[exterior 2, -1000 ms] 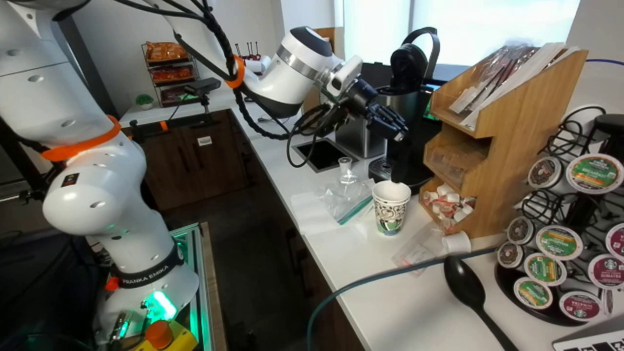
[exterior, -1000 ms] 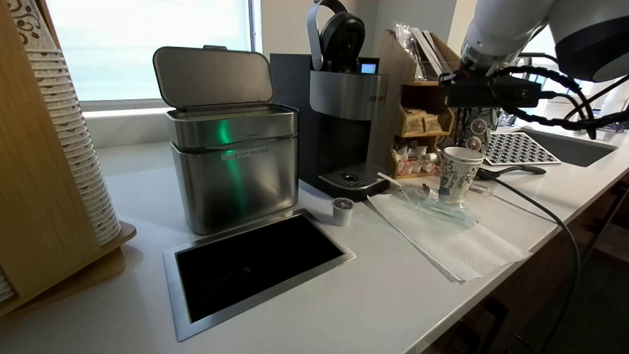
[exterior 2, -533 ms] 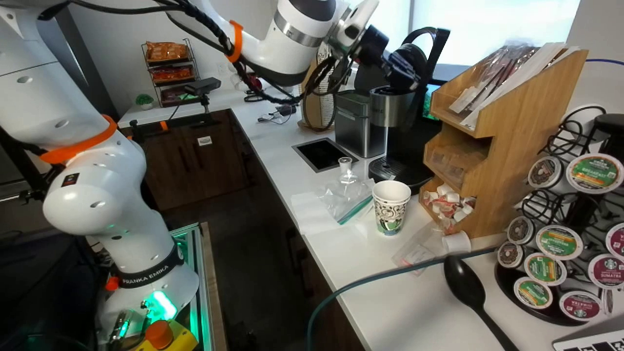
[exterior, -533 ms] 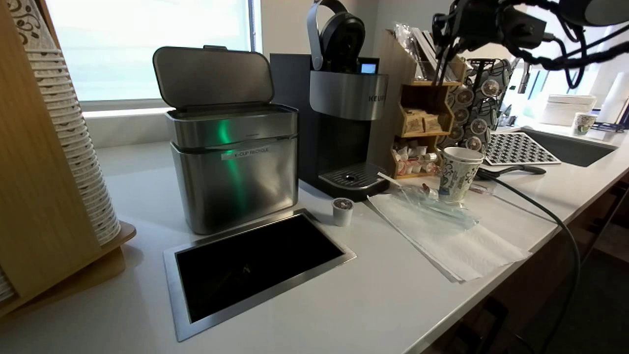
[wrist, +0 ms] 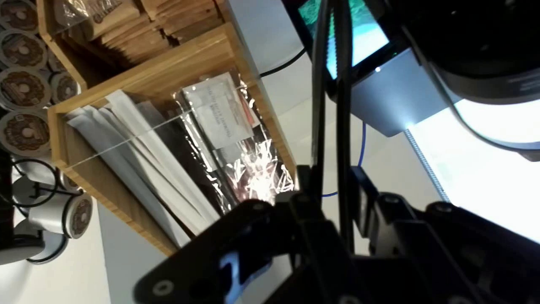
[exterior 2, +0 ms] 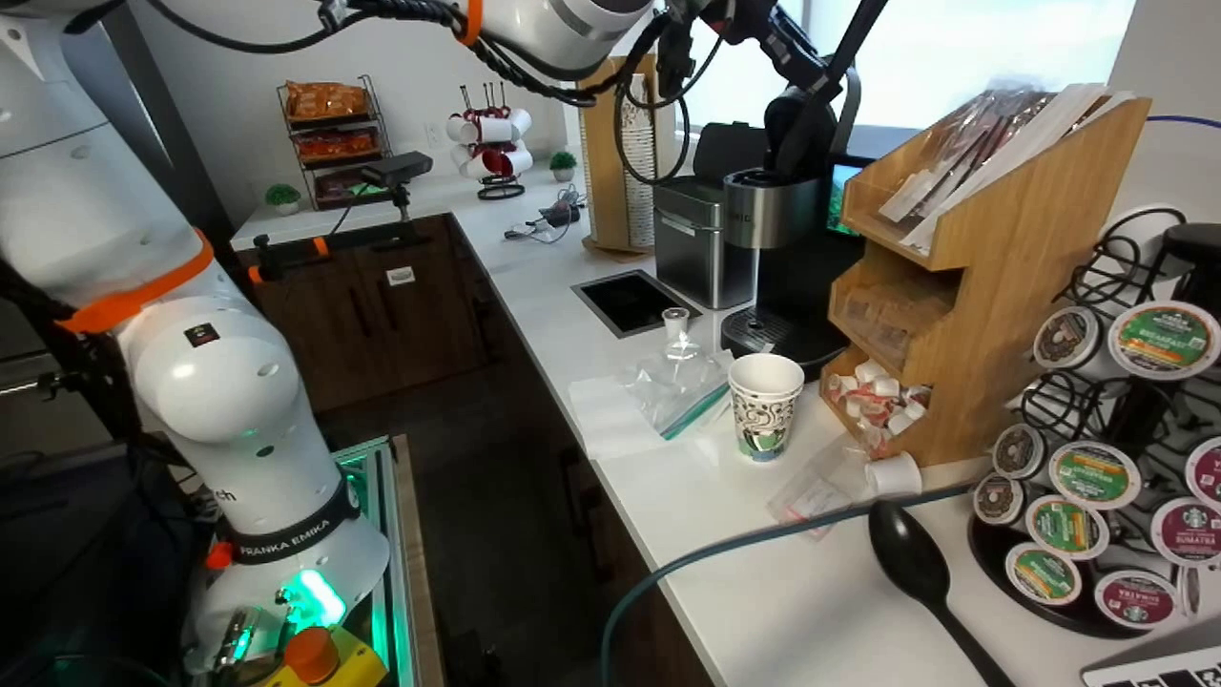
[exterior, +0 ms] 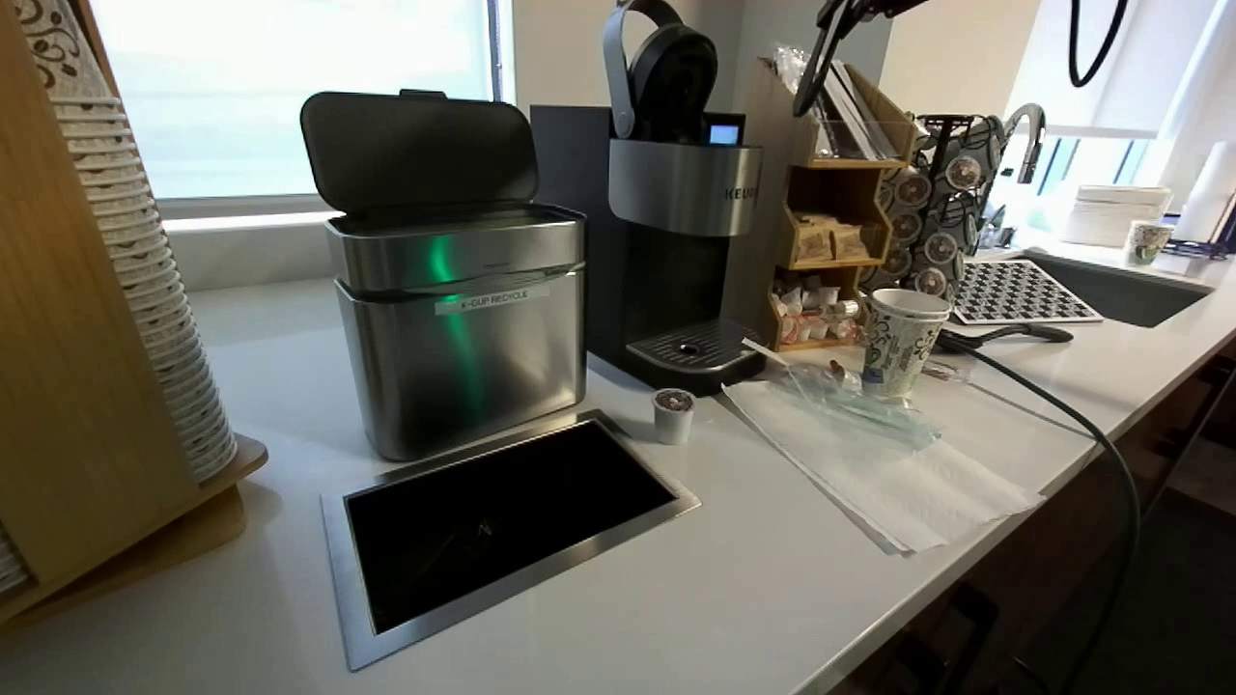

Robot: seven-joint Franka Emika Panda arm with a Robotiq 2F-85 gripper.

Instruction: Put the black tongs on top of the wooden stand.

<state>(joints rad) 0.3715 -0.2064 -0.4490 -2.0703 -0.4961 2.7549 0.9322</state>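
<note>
Count one gripper (wrist: 333, 179); one pair of black tongs (wrist: 344, 126); one wooden stand (exterior 2: 1016, 305), three tiers high; one wooden cup holder (exterior: 58, 319); one coffee machine (exterior: 681, 188); one steel bin (exterior: 473, 357); one black spoon (exterior 2: 911, 558). Add two clear bags (exterior 2: 663, 386) on the counter (exterior 2: 782, 611); two small plants (exterior 2: 282, 196); three rows of snack packs (exterior 2: 326, 99); cannot number the overlapping coffee pods (exterior 2: 1095, 474).

Bright window (exterior: 290, 106) — white counter (exterior: 734, 569) — apparently dark floor (exterior 2: 486, 487).
</note>
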